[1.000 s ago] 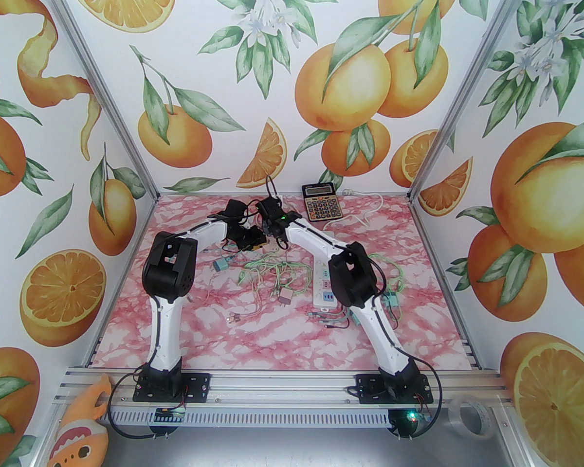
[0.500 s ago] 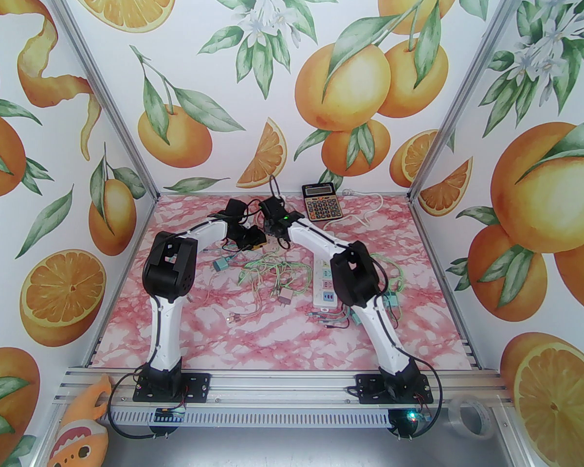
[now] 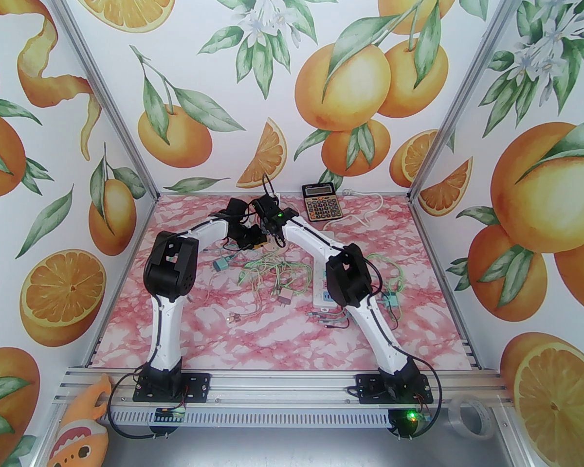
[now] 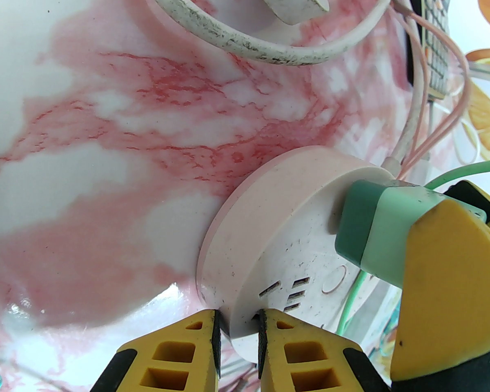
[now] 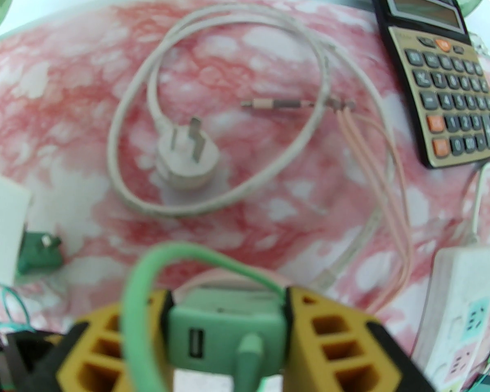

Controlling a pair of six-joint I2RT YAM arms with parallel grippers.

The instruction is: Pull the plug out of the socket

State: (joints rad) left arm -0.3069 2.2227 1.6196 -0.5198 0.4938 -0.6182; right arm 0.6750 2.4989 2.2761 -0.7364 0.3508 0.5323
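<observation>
A round pink-and-white socket (image 4: 269, 227) lies on the marble table. My left gripper (image 4: 239, 321) is shut on its rim, one yellow finger on each side of the edge. A mint-green plug (image 4: 367, 227) sits against the socket's face, with its green cable trailing away. In the right wrist view my right gripper (image 5: 226, 312) is shut on that plug (image 5: 224, 329); its yellow fingers (image 4: 441, 268) sit on either side of the plug. From above, both wrists meet at the back middle of the table, left gripper (image 3: 259, 242) beside right gripper (image 3: 271, 234); the socket is hidden under them.
A calculator (image 3: 321, 201) lies at the back right. A white power strip (image 3: 322, 292) lies under the right arm. Tangled green cables (image 3: 272, 273) and a green adapter (image 3: 220, 264) cover the middle. A loose white plug (image 5: 185, 157) with its looped cord lies behind the socket.
My right arm has shifted a little to the left and back, its elbow moving left with it. The left arm has stayed put, its grip unchanged.
</observation>
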